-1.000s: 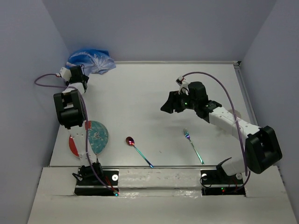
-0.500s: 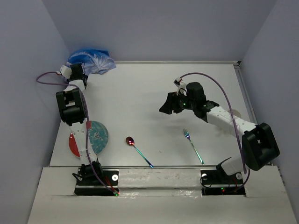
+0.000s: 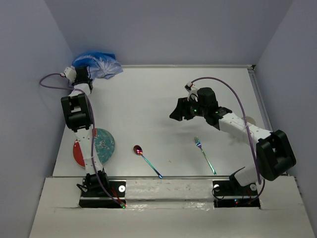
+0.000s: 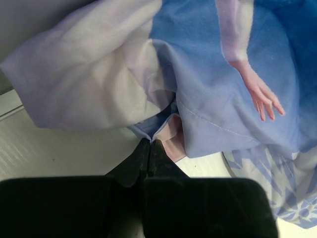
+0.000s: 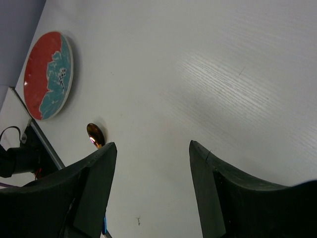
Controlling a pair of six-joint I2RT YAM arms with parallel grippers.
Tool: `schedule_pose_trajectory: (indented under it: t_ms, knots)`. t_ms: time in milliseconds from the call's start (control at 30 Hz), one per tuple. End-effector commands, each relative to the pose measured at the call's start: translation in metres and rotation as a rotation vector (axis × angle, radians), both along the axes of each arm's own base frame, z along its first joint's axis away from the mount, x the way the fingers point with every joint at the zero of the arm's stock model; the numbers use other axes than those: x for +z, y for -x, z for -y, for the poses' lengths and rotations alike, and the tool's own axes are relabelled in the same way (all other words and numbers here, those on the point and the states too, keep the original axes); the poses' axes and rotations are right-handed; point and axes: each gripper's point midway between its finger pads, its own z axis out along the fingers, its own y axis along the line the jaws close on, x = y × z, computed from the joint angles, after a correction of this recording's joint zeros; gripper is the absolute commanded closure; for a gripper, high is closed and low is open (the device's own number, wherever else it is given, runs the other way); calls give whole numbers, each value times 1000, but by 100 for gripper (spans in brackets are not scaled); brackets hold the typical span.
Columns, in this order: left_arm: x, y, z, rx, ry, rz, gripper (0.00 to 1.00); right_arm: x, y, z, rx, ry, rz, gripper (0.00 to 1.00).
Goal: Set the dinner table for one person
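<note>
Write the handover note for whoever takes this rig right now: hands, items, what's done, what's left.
Left hand: shut, tips at the hem of the crumpled blue cloth in the far left corner; whether it pinches fabric is unclear.
Right hand: open, empty, above the dinner table.
Items: plate near the left edge; spoon and fork lie apart near the front.
Done: nothing arranged yet.
To do: probably spread the cloth, then place plate, fork and spoon.

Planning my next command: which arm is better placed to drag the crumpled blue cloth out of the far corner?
Left. The left gripper is shut right at the cloth hem, while the right gripper hangs open over the middle of the table, far across from it.
</note>
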Motion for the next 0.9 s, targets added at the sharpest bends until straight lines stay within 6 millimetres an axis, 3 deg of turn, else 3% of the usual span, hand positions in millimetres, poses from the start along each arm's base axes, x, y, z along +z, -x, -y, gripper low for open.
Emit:
schedule_pose_trajectory:
  t_ms: [0, 33, 67, 100, 133, 167, 200, 233, 300, 333, 400, 433, 467, 533, 567, 700, 767, 867]
  knots:
    - [47, -20, 29, -100, -75, 65, 100, 23, -13, -1, -37, -18, 100, 34]
    - [60, -23, 56, -161, -90, 86, 100, 23, -14, 0, -48, -15, 103, 34]
    - [68, -21, 57, -170, -97, 101, 100, 24, -15, 2, -59, -12, 108, 34]
    - [74, -24, 88, -228, -99, 117, 100, 28, -17, 6, -86, -6, 124, 35]
    - [84, -23, 105, -260, -102, 140, 100, 30, -18, 8, -98, 0, 133, 35]
    - [101, -20, 140, -327, -105, 181, 100, 31, -20, 13, -126, 10, 140, 35]
    - [108, -17, 155, -353, -103, 201, 100, 34, -21, 16, -142, 13, 150, 35]
    - [137, -12, 180, -395, -104, 256, 100, 43, -20, 19, -156, 5, 170, 36]
    - [147, 1, 215, -462, -90, 293, 100, 48, -20, 24, -182, 7, 181, 36]
    - [170, 11, 246, -519, -81, 341, 100, 52, -18, 29, -205, 7, 190, 37]
    - [171, 28, 278, -582, -74, 351, 100, 58, -18, 33, -224, 5, 205, 37]
    - [184, 41, 310, -647, -61, 377, 100, 51, -17, 43, -259, 36, 180, 37]
    - [175, 52, 324, -679, -49, 369, 100, 56, -14, 47, -270, 35, 192, 37]
    - [173, 68, 352, -739, -15, 379, 100, 56, -15, 59, -320, 55, 190, 36]
    - [175, 82, 376, -793, 4, 395, 100, 59, -14, 67, -339, 55, 200, 34]
    - [198, 105, 422, -897, 79, 459, 100, 49, -14, 80, -373, 65, 178, 27]
    - [224, 113, 435, -929, 107, 523, 100, 42, -13, 76, -356, 68, 155, 23]
    - [249, 123, 446, -950, 168, 576, 100, 25, -17, 69, -325, 88, 114, 21]
